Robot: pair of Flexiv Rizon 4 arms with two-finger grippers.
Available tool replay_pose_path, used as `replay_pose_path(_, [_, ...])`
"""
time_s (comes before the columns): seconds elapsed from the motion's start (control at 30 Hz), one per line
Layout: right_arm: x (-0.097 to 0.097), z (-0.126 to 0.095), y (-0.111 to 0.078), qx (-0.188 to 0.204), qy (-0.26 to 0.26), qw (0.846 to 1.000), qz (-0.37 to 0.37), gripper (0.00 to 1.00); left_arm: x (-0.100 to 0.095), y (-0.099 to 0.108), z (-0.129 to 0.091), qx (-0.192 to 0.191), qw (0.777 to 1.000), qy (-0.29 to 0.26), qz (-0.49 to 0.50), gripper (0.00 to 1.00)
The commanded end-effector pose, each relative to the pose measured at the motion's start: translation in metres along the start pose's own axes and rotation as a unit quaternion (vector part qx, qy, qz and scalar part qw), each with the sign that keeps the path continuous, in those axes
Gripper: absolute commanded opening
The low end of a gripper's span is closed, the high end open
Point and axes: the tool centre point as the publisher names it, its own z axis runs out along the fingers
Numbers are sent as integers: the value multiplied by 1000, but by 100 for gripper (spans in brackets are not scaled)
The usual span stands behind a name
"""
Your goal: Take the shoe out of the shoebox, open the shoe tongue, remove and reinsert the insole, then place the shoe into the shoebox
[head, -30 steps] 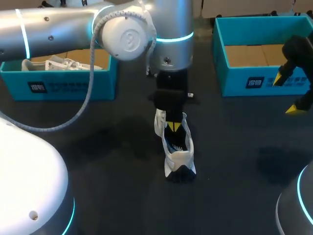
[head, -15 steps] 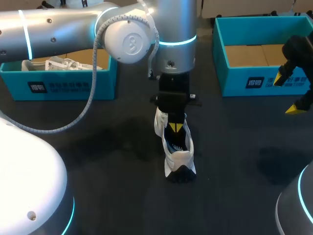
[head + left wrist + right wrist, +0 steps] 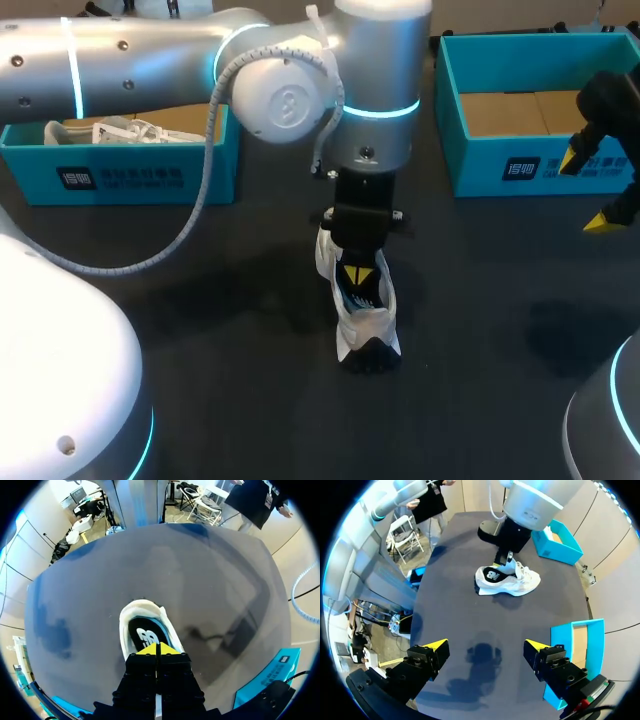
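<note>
Clenched tip to tip on the left gripper [image 3: 357,273], yellow ends just above the mouth of the shoe [image 3: 366,322]; impossible to tell whether anything thin is pinched between. Spread wide and holding nothing on the right gripper [image 3: 590,190], up beside the near wall of the right shoebox [image 3: 500,172].

White shoe upright on its sole mid-table, outside both boxes: smooth pale upper, rounded padded collar, dark insole [image 3: 146,636] with a pale mark just ahead of the closed tips. Teal shoeboxes, straight-walled, brown card floors, well apart at the far corners; second white laced shoe [image 3: 130,130] lying in the left shoebox [image 3: 140,178].

Matte dark table [image 3: 200,330]: wide stretch around the shoe on every side, broadest toward the near edge and across to the right gripper.
</note>
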Motion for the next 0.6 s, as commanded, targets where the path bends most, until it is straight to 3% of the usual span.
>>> replay_pose_path(0.03, [-2,1,0,1,2,1000,0,100,-1,2,10,3,1000,6,-4,0])
replay_pose_path(0.6, [-2,1,0,1,2,1000,0,100,5,3,40,15,999,20,-24,0])
